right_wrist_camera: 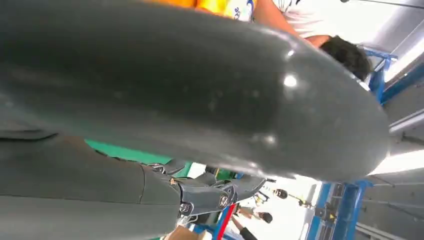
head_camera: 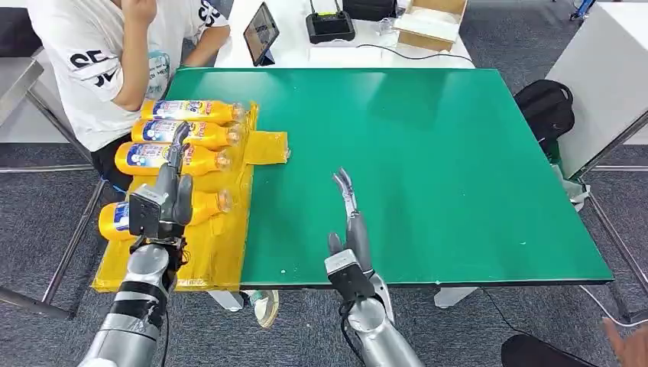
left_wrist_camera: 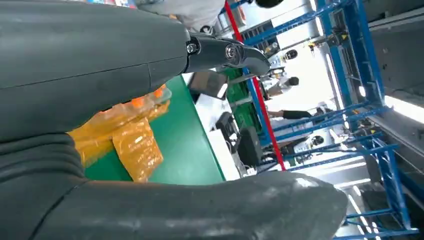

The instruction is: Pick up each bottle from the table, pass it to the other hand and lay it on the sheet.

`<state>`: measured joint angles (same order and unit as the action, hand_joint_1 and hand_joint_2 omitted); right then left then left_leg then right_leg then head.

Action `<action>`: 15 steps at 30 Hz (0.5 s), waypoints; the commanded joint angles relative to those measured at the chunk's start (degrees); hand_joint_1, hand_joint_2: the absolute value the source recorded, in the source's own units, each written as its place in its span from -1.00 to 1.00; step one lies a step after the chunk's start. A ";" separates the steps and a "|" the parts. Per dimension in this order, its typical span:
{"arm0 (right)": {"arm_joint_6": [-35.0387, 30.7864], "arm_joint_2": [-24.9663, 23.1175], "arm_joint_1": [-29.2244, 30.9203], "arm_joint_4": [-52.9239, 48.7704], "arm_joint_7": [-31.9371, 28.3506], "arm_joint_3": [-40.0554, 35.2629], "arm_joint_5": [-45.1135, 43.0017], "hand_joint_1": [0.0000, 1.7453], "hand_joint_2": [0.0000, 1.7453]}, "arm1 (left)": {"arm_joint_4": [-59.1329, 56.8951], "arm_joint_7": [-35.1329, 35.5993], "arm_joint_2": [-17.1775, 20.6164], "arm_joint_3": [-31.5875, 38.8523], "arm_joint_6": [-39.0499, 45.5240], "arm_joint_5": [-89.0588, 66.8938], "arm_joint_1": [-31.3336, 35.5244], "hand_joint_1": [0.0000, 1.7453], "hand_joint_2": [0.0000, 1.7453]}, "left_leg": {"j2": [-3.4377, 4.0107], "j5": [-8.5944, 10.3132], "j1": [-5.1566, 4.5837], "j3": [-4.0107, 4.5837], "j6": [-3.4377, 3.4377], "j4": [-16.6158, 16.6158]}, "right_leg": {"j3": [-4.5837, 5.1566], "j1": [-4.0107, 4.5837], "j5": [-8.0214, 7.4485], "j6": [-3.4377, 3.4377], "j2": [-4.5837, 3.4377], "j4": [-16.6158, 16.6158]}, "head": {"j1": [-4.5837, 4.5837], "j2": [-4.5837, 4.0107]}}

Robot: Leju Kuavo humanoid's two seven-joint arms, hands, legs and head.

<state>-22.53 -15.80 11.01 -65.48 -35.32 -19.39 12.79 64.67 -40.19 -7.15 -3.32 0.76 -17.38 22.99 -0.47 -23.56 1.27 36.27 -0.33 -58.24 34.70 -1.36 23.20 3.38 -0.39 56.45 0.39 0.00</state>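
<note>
Four bottles [head_camera: 187,112] lie on the sheet [head_camera: 218,245], left of frame. My left hand [head_camera: 170,195] and right hand [head_camera: 348,222] hold nothing, fingers spread. Rest of bench bare; likely retract next.

Your table [head_camera: 428,168] carries the sheet [head_camera: 221,245] along its left edge. On the sheet lie four bottles in a row from far to near: first bottle [head_camera: 195,111], second bottle [head_camera: 206,134], third bottle [head_camera: 202,159], fourth bottle [head_camera: 206,206]. Your left hand [head_camera: 170,187] is above the nearest two. Your right hand [head_camera: 348,222] is over the table's near middle, well right of the sheet. A person [head_camera: 99,61] sits behind the far left corner; a tablet [head_camera: 261,32] stands beyond the far edge.
</note>
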 commanded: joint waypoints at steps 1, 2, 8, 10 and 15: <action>-0.20 0.94 0.98 1.45 -0.34 2.00 -0.14 -1.00 -1.00 | -3.54 1.66 -1.63 1.91 -1.67 2.60 0.76 -1.00 -1.00 | 0.00 -0.06 -0.01 -0.20 0.08 0.05 | -0.21 0.03 0.06 -0.14 0.07 -0.05 | 0.00 0.00; -0.18 0.99 0.91 1.53 -0.47 2.01 -0.31 -1.00 -1.00 | -3.91 1.57 -1.60 2.15 -1.57 2.66 0.86 -1.00 -1.00 | 0.01 -0.10 0.01 -0.30 0.09 0.05 | -0.31 0.06 0.10 -0.19 0.08 -0.06 | 0.00 0.00; 0.52 1.09 0.89 1.23 -0.32 1.85 -0.74 -1.00 -1.00 | -1.09 0.19 -1.95 2.81 -0.24 2.76 -0.07 -1.00 1.00 | 0.02 -0.06 -0.01 -0.17 0.07 0.04 | -0.15 0.02 0.05 -0.10 0.04 -0.05 | 0.00 0.00; 0.38 1.09 0.73 1.21 -0.20 1.98 -0.86 -1.00 -1.00 | -0.22 0.20 -1.53 1.70 2.28 0.44 -0.47 -1.00 1.00 | 0.03 -0.11 0.01 -0.26 0.10 0.03 | -0.25 0.06 0.09 -0.16 0.06 -0.06 | -0.02 0.00; 1.00 1.24 0.47 1.16 -0.20 1.87 -0.97 -1.00 -1.00 | 0.80 0.19 -1.47 1.63 1.71 1.13 -0.42 -1.00 1.00 | -0.02 -0.06 0.00 -0.19 0.09 0.05 | -0.20 0.04 0.07 -0.13 0.09 -0.07 | -0.02 0.00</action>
<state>-22.10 -15.78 10.91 -65.66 -35.74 -18.80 12.31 65.51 -39.95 -8.48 -2.19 2.45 -16.63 21.76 -0.46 -23.57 1.27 36.30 -0.33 -58.24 34.74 -1.36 23.20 3.38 -0.40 56.44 0.37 0.00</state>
